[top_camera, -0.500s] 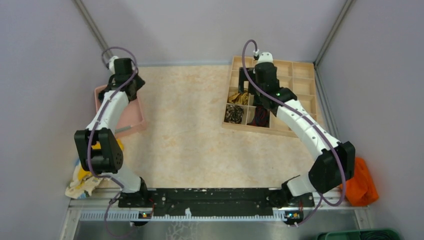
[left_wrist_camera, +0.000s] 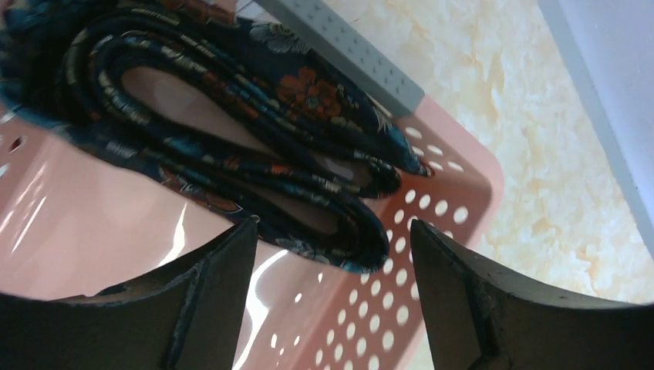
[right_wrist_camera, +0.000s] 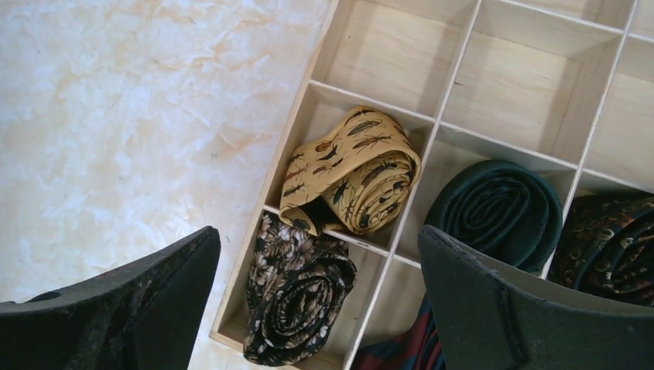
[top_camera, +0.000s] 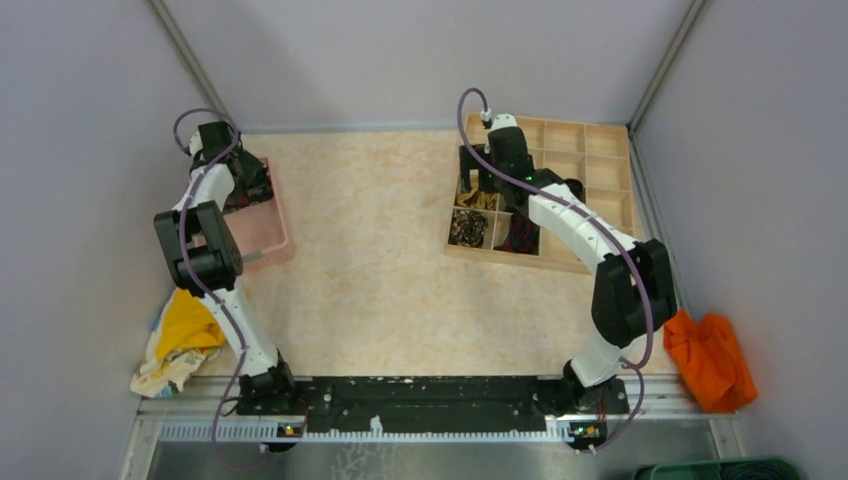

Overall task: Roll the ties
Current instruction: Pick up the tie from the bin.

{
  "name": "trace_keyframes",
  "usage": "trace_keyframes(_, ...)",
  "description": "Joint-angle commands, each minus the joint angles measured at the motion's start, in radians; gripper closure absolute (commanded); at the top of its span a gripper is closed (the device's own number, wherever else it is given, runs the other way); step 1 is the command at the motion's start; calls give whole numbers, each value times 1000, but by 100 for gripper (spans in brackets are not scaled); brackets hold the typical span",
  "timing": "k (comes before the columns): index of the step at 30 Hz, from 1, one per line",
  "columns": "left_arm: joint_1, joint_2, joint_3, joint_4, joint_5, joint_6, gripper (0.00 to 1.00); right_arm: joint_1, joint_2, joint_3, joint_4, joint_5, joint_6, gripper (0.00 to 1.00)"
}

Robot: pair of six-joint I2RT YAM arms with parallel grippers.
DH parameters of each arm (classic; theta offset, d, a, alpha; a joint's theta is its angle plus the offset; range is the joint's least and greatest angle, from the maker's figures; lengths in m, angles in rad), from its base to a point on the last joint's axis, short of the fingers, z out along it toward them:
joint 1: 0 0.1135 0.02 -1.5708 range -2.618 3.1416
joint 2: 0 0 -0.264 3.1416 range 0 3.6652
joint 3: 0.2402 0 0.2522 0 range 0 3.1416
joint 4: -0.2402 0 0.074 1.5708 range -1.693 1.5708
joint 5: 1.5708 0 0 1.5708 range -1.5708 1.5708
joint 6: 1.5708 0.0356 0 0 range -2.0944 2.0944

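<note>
Top view: left gripper [top_camera: 245, 182] above pink basket [top_camera: 274, 236], right gripper [top_camera: 475, 185] above left side of wooden tray [top_camera: 605, 140]. Ties readable only as small gold and dark patches in the cells beneath the right jaws; basket contents partly masked by the arm. Yellow cloth [top_camera: 185, 328] and orange cloth [top_camera: 710, 360] well apart from both grippers, seen in no other view.

Left wrist view: jaws spread wide, clamped on nothing. Just ahead of the fingertips, dark floral tie [left_wrist_camera: 231, 116] inside the basket, against its perforated wall, folded in long slack loops and not coiled. Judged the piece left to roll.

Right wrist view: jaws spread wide, empty. Ahead of the gap, one per cell:
- gold tie [right_wrist_camera: 355, 169], coiled, insect print
- brown floral tie [right_wrist_camera: 297, 297], coiled, closest to the gap
- black-green tie [right_wrist_camera: 497, 204], tight coil, just past one fingertip
- dark paisley tie [right_wrist_camera: 617, 247], coiled, half behind that finger
- red-black tie [right_wrist_camera: 401, 347], mostly hidden, coil not confirmable

Cells beyond bare. Pattern and coil state from wrist views alone — arm placement from the top view alone.
</note>
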Motion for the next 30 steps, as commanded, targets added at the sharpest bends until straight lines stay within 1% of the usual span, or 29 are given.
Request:
trace_keyframes(1, 29, 103, 97, -12, 45, 14, 20, -16, 26, 83, 48, -40, 0, 1)
trace_keyframes(7, 47, 226, 153, -33, 101, 26, 20, -23, 69, 104, 51, -61, 8, 1)
trace_keyframes(10, 47, 258, 143, -73, 162, 22, 20, -23, 74, 107, 51, -59, 12, 1)
trace_keyframes(13, 47, 266, 95, -55, 209, 24, 22, -24, 67, 102, 54, -65, 20, 1)
trace_keyframes(14, 46, 268, 83, -50, 236, 31, 30, -23, 62, 96, 56, -67, 24, 1)
trace_keyframes(15, 46, 270, 71, -45, 258, 38, 43, -24, 54, 87, 62, -70, 27, 1)
trace_keyframes(16, 46, 271, 61, -49, 267, 39, 62, -24, 46, 75, 68, -69, 32, 1)
trace_keyframes(17, 47, 271, 49, -51, 276, 41, 79, -23, 37, 66, 77, -69, 34, 1)
trace_keyframes(18, 47, 267, 36, -48, 283, 40, 92, -24, 28, 58, 82, -69, 39, 1)
trace_keyframes(19, 47, 261, 17, -42, 294, 36, 100, -24, 20, 52, 84, -67, 42, 1)
trace_keyframes(23, 41, 177, -108, 50, 334, 24, 100, -25, -22, 13, 113, -62, 50, 1)
trace_keyframes(25, 25, 88, -184, 111, 329, 18, 100, -26, -48, -26, 148, -71, 63, 1)
trace_keyframes(27, 0, -27, -234, 133, 308, 14, 100, -30, -72, -61, 179, -88, 81, 1)
trace_keyframes(30, -79, -224, -276, 115, 212, 19, 100, -32, -106, -97, 199, -98, 95, 1)
